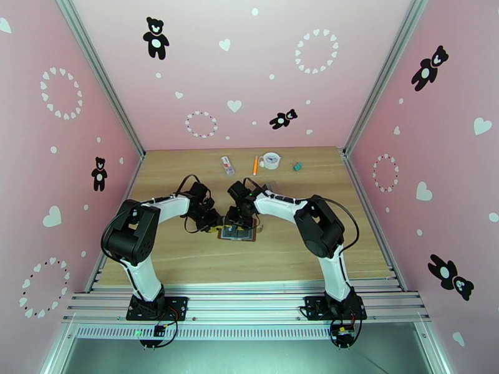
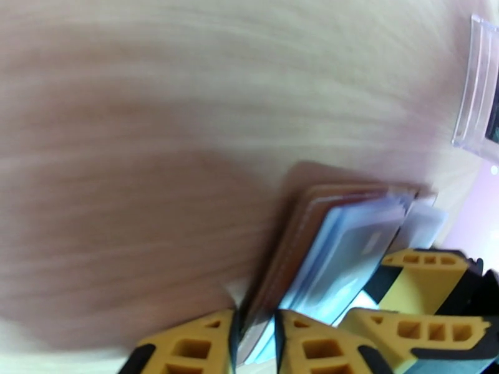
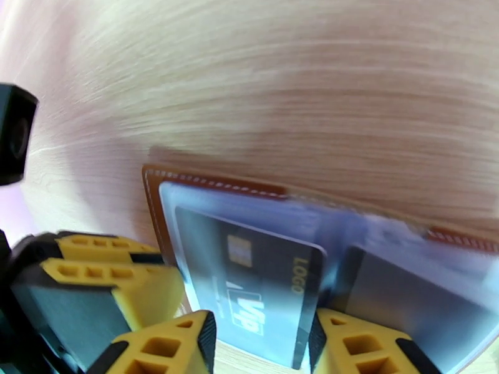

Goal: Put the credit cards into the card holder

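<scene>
Left claw (image 2: 254,320) clamps card holder (image 2: 299,229) edge; right claw (image 3: 262,324) apart astride credit card (image 3: 249,266) pointing lengthwise away.

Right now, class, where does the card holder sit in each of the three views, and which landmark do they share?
Top external: card holder at the middle of the wooden table.
Left wrist: lower centre-right, seen edge-on, pinched in the left end effector.
Right wrist: lying open across the lower half, a dark card in its pocket.
Shared landmark: the wooden table's light grain.
</scene>
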Robot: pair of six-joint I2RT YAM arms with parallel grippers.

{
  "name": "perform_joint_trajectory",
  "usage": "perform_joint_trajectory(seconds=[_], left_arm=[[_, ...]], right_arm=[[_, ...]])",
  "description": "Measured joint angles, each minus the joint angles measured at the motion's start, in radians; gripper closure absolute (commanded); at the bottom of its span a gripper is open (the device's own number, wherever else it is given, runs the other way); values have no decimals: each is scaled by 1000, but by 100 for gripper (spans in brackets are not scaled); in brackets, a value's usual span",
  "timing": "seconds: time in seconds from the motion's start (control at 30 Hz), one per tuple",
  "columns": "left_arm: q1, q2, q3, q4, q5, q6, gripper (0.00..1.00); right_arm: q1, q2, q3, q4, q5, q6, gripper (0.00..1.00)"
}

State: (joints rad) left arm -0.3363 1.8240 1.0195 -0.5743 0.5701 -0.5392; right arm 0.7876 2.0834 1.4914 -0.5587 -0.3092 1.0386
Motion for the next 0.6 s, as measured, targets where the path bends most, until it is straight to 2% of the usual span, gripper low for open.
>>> perform_joint_trajectory(seconds=[0.27, 0.6], left_arm=[[-14, -16, -2, -29, 32, -15, 77], [-14, -61, 6, -44, 39, -47, 77]], right_arm=[[-39, -29, -2, -7, 0, -34, 55], [-42, -43, -6, -53, -3, -73, 72]])
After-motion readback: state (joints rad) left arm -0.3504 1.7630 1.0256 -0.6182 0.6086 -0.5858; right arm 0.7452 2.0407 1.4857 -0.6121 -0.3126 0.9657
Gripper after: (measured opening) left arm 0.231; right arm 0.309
